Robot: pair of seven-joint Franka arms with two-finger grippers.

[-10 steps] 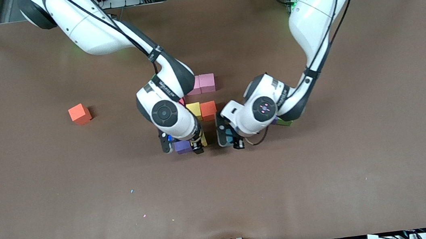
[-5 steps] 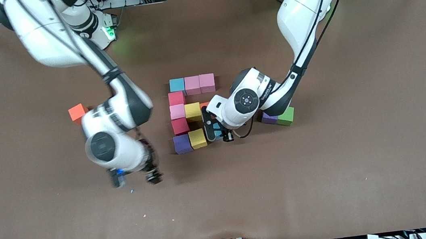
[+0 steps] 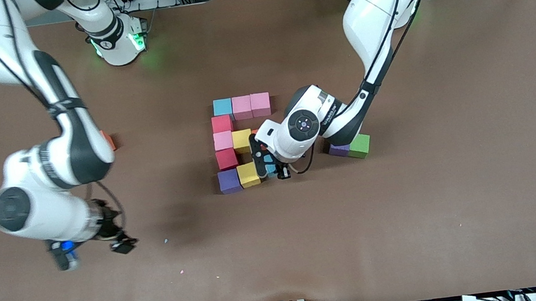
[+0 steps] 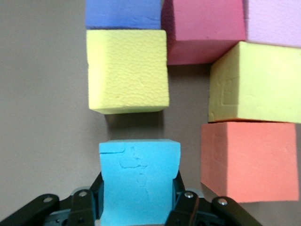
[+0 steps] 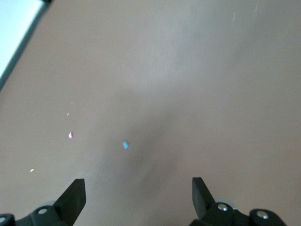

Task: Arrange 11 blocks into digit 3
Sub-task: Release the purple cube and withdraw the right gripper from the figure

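Note:
The figure's blocks lie mid-table: a light blue block (image 3: 222, 107) and two pink blocks (image 3: 251, 105) in the farthest row, red (image 3: 222, 124), pink (image 3: 223, 140) and red (image 3: 226, 159) blocks down one side, a yellow block (image 3: 242, 141), a purple block (image 3: 229, 181) and another yellow block (image 3: 248, 174). My left gripper (image 3: 270, 168) is shut on a second light blue block (image 4: 139, 181), low beside that yellow block (image 4: 128, 70), with a small gap between them. An orange block (image 4: 249, 160) lies beside it. My right gripper (image 3: 90, 246) is open and empty over bare table.
A second purple block (image 3: 338, 150) and a green cube (image 3: 360, 146) sit together toward the left arm's end, partly under the left arm. Another orange block (image 3: 109, 140) is mostly hidden by the right arm. Small specks (image 5: 125, 145) lie under the right gripper.
My right gripper has left the purple block at the figure's corner and swung away toward its own end of the table. My left gripper has brought the light blue block closer to the yellow block.

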